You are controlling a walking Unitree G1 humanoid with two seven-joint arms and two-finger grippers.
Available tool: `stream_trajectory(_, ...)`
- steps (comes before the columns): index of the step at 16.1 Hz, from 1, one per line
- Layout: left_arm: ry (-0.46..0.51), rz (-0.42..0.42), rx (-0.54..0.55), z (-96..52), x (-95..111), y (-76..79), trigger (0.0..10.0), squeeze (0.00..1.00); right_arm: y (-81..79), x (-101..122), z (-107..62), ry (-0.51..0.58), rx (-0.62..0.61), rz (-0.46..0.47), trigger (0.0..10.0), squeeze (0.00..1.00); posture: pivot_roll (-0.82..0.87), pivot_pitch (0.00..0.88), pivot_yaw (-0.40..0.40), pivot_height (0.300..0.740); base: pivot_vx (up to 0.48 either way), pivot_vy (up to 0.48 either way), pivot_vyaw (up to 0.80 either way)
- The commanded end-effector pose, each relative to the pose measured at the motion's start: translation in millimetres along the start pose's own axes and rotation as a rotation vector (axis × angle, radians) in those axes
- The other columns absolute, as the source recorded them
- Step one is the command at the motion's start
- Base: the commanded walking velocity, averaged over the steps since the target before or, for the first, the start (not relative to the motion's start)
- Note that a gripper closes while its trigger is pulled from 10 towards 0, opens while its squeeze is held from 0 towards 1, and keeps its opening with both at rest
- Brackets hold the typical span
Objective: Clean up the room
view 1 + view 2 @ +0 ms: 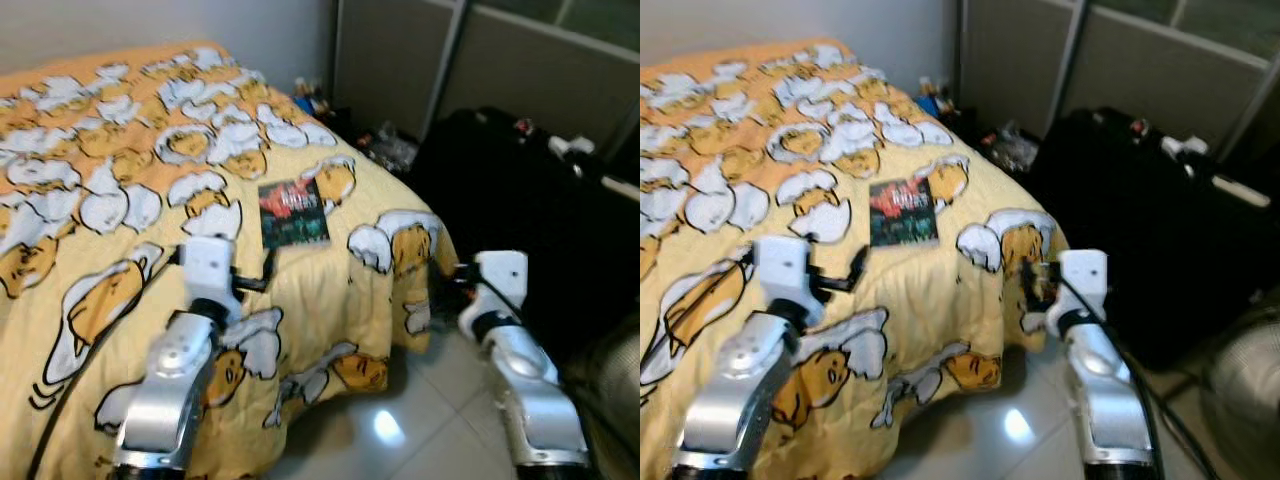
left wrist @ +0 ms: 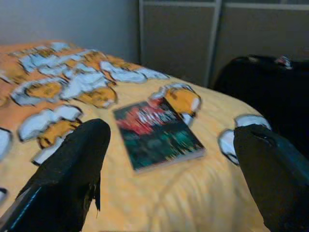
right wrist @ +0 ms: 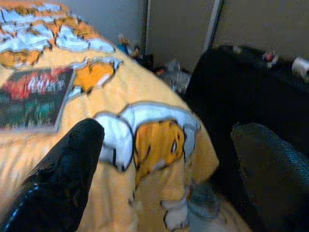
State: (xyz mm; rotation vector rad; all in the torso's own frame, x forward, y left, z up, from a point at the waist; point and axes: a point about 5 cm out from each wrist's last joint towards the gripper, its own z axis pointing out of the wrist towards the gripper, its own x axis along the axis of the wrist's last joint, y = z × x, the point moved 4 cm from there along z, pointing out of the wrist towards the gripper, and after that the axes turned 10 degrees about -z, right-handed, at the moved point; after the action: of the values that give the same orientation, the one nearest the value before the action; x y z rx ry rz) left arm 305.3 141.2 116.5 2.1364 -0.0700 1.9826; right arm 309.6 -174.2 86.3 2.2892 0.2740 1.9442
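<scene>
lay flat on the yellow blanket [image 1: 330,300] with its egg cartoon print, near the bed's foot corner: a book [image 1: 293,213] with a dark red and green cover, touched by neither arm. hovered just short of the book, over the blanket: the left gripper [image 2: 169,169], fingers [image 2: 72,164] spread wide with nothing between them, the book framed in the gap in the left wrist view. hung beside the bed's corner, off the blanket's edge and above the glossy tiled floor [image 1: 400,430]: the right gripper [image 3: 164,169], likewise spread wide and holding nothing, one finger [image 3: 63,179] low beside the draped corner of the blanket. sat right of the bed, well apart from the book: a large black bag [image 1: 520,190] with a few small pale things on top, too blurred to name. lay heaped on the floor between the bed and the grey panelled doors [image 1: 400,60]: small clutter [image 1: 385,145], too blurred to make out. stood behind the bed's head: a plain pale wall [image 1: 150,25].
</scene>
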Motion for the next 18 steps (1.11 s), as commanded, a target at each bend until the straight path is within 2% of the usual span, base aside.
stream_trajectory(1,0.013,0.015,0.023,-0.3,5.3,-9.0,10.0,0.84,-7.5,7.5,3.7,0.024,0.005,-0.015,10.0,0.00,0.02,0.000,-0.031,0.740,0.360,0.000,0.00)
stream_trajectory(3,0.014,0.017,0.025,-0.1,5.8,-9.4,10.0,0.84,-11.2,11.4,4.4,0.046,0.030,-0.023,10.0,0.00,0.02,0.000,-0.034,0.740,0.360,0.000,0.00)
stream_trajectory(5,0.016,0.015,0.028,0.0,6.2,-8.9,10.0,0.83,-10.2,11.7,4.4,0.043,0.035,-0.005,10.0,0.00,0.02,0.000,-0.034,0.740,0.360,0.000,0.00)
stream_trajectory(13,0.018,0.000,0.030,-1.5,5.5,-6.8,10.0,0.84,-10.5,10.7,4.9,0.041,0.043,-0.030,10.0,0.00,0.02,0.000,-0.039,0.740,0.360,0.000,0.00)
stream_trajectory(15,0.032,-0.057,0.050,-0.9,7.0,-9.5,10.0,0.82,-12.6,11.9,5.3,0.048,0.057,-0.048,10.0,0.00,0.02,0.000,-0.035,0.740,0.000,0.000,0.00)
stream_trajectory(18,0.021,-0.013,0.044,1.4,8.3,-10.8,10.0,0.83,-16.7,13.1,5.6,0.055,0.077,-0.083,10.0,0.00,0.01,0.000,-0.023,0.740,0.000,-0.160,0.27)
